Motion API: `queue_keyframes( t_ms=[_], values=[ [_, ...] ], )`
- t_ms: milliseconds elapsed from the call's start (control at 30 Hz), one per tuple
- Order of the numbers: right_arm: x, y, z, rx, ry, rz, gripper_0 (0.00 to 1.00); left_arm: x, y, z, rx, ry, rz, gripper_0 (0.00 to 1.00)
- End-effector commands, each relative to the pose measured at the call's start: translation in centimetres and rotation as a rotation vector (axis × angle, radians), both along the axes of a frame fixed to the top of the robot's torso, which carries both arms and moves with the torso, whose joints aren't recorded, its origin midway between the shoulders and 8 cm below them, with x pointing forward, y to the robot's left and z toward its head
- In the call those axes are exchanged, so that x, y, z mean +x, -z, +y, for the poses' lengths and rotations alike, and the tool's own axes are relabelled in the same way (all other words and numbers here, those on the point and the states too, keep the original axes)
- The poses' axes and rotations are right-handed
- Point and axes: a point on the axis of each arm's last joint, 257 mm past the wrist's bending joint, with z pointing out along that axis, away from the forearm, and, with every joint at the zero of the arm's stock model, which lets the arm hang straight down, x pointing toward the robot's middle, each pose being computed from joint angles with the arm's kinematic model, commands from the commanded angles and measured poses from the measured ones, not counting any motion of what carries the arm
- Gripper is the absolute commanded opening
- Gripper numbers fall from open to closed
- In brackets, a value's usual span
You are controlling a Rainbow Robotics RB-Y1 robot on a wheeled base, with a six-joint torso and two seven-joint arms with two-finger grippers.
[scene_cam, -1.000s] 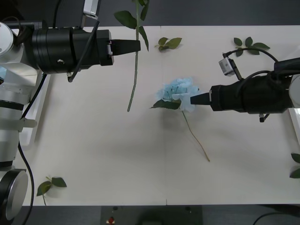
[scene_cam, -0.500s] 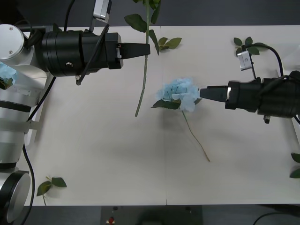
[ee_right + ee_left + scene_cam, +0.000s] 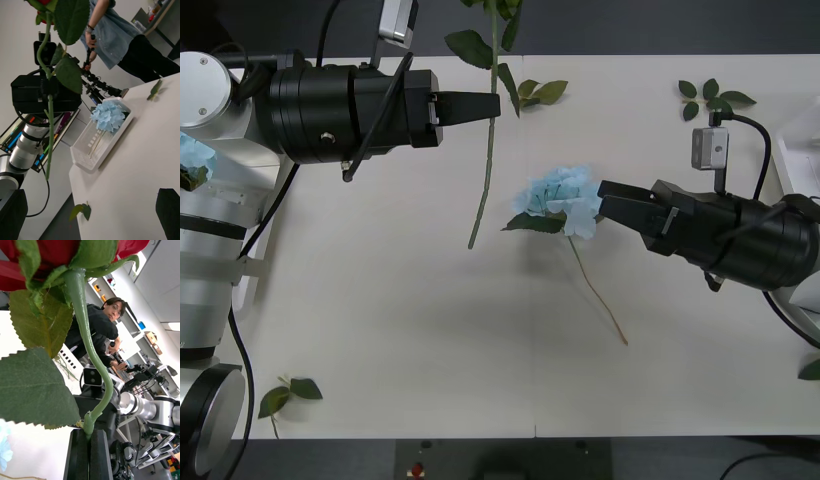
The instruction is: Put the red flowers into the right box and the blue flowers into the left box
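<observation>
Red rose [image 3: 487, 130] is up off the table [image 3: 400, 320], its stem pinched in the left gripper [image 3: 496, 104] with the jaws pressed together on it (the left wrist view shows the stem clamped right between the black fingers [image 3: 98, 453]). One blue flower [image 3: 560, 198] lies mid-table with its stem trailing toward the robot, and another blue flower [image 3: 108, 115] already sits in the left box [image 3: 88, 159] at the table's left edge. Loose leaf sprigs [image 3: 288, 393] are scattered around the pale table. Room behind is a lab with a person standing past the table. Versus a moment ago, the left arm hasn't budged, while the right gripper [image 3: 605, 196] has swung to an angle, jaws spread, tips well above the table.
</observation>
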Motion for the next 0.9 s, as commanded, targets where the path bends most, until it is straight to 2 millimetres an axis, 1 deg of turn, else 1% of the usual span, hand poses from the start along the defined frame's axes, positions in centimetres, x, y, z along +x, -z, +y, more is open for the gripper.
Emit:
queue_keyframes(
  t_ms=[33, 167, 367, 567, 900],
  values=[
    [-1.9, -2.8, 2.9, 0.085, -0.054, -0.06, 1.0, -0.4, -0.8, 0.2, -0.006, 0.007, -0.01, 0.0],
    [-2.4, -3.7, 4.7, 0.139, -0.068, -0.07, 1.0, -0.4, -0.8, 0.2, -0.006, 0.007, -0.01, 0.0],
    [-2.6, -4.4, 6.9, 0.166, -0.073, -0.096, 0.99, -0.4, -0.8, 0.2, -0.006, 0.007, -0.01, 0.0],
    [-2.5, -4.5, 9.0, 0.152, -0.075, -0.129, 0.95, -0.4, -0.8, 0.2, -0.006, 0.007, -0.01, 0.0],
    [-2.7, -4.3, 12.5, 0.157, -0.074, -0.139, 0.92, -0.4, -0.8, 0.2, -0.006, 0.007, -0.01, 0.0]
  ],
)
